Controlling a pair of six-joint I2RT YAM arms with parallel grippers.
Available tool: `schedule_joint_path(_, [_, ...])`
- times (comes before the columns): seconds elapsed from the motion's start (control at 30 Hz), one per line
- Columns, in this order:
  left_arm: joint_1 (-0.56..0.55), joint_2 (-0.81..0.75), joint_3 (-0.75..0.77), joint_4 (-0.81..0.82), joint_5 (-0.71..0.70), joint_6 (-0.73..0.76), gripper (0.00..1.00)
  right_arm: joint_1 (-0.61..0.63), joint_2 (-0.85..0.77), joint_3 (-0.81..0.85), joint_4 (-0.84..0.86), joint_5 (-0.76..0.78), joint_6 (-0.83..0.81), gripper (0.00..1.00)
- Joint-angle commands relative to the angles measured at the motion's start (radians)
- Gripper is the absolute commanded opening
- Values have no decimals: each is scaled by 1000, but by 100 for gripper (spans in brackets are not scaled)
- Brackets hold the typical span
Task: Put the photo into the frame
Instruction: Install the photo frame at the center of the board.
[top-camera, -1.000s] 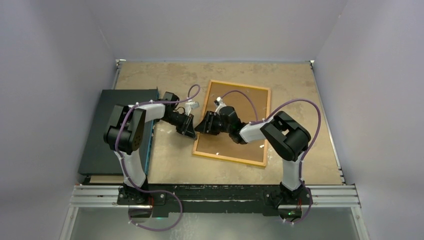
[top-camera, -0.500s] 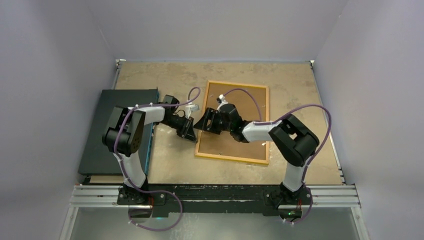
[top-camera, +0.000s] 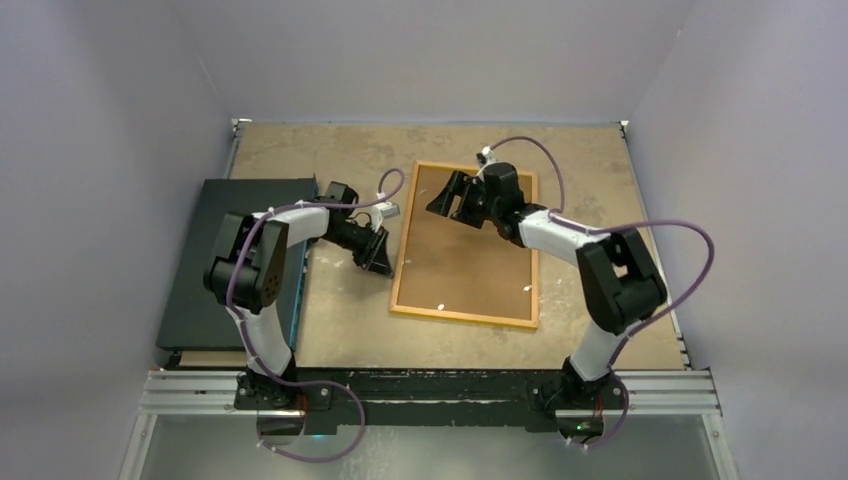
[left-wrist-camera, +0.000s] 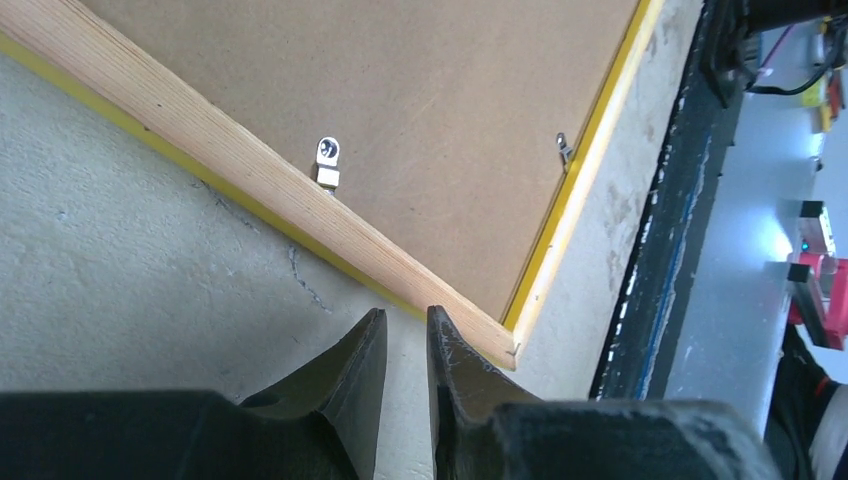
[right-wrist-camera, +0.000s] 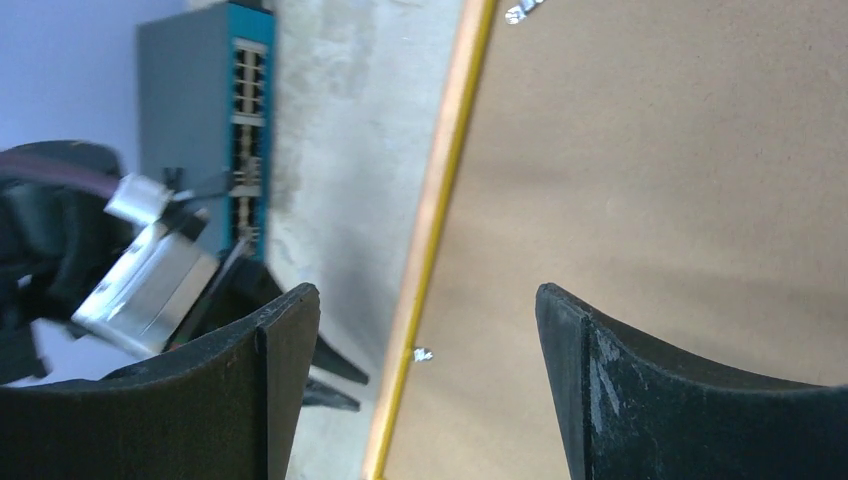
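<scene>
The yellow-orange frame (top-camera: 462, 317) lies face down on the table with the brown backing board (top-camera: 470, 250) filling it. The photo does not show in any view. My left gripper (top-camera: 385, 264) sits low on the table just left of the frame's left edge, its fingers almost together with nothing between them. In the left wrist view its tips (left-wrist-camera: 407, 325) are close to the frame's wooden side (left-wrist-camera: 250, 190) near a corner. My right gripper (top-camera: 443, 200) hovers open and empty over the frame's far left corner. The right wrist view shows the frame edge (right-wrist-camera: 440, 200) between its fingers.
A flat black panel (top-camera: 230, 260) with a teal edge lies at the table's left side and also shows in the right wrist view (right-wrist-camera: 210, 120). Small metal tabs (left-wrist-camera: 327, 160) sit along the frame's inner edge. The dark table rail (top-camera: 430, 385) runs along the near edge.
My right gripper has moved from the frame's left edge back and right to its far left corner. The frame has turned slightly. My left gripper has barely moved.
</scene>
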Motion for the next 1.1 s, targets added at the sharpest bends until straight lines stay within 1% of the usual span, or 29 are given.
schedule_joint_path(0.0, [-34, -28, -31, 83, -29, 27, 18, 18, 128, 133, -101, 26, -101, 81])
schedule_joint_path(0.1, [-73, -22, -53, 112, -27, 11, 16, 19, 206, 201, -115, 19, -110, 79])
schedule_joint_path(0.2, [-129, -31, -86, 139, -26, -4, 14, 19, 250, 259, -130, 7, -123, 78])
schedule_joint_path(0.27, [-168, -36, -83, 119, -9, 4, 14, 21, 273, 301, -142, -6, -128, 78])
schedule_joint_path(0.37, [-202, -60, -101, 139, 21, -16, 15, 28, 304, 342, -142, -11, -127, 78])
schedule_joint_path(0.47, [-197, -83, -69, 92, 53, -19, 16, 31, 335, 385, -144, -21, -125, 77])
schedule_joint_path(0.57, [-130, -116, -33, 58, 104, -41, 20, 36, 354, 416, -153, -16, -134, 74])
schedule_joint_path(0.67, [-30, -128, 10, 138, 122, -150, 25, 36, 374, 452, -168, -5, -146, 72])
schedule_joint_path(0.73, [1, -114, 48, 221, 80, -249, 29, 36, 393, 483, -179, -6, -147, 71])
schedule_joint_path(0.97, [7, 69, 171, 557, -15, -616, 31, 34, 395, 500, -208, -6, -113, 71])
schedule_joint_path(1.07, [7, 147, 211, 606, -47, -673, 29, 31, 398, 495, -204, -8, -103, 71])
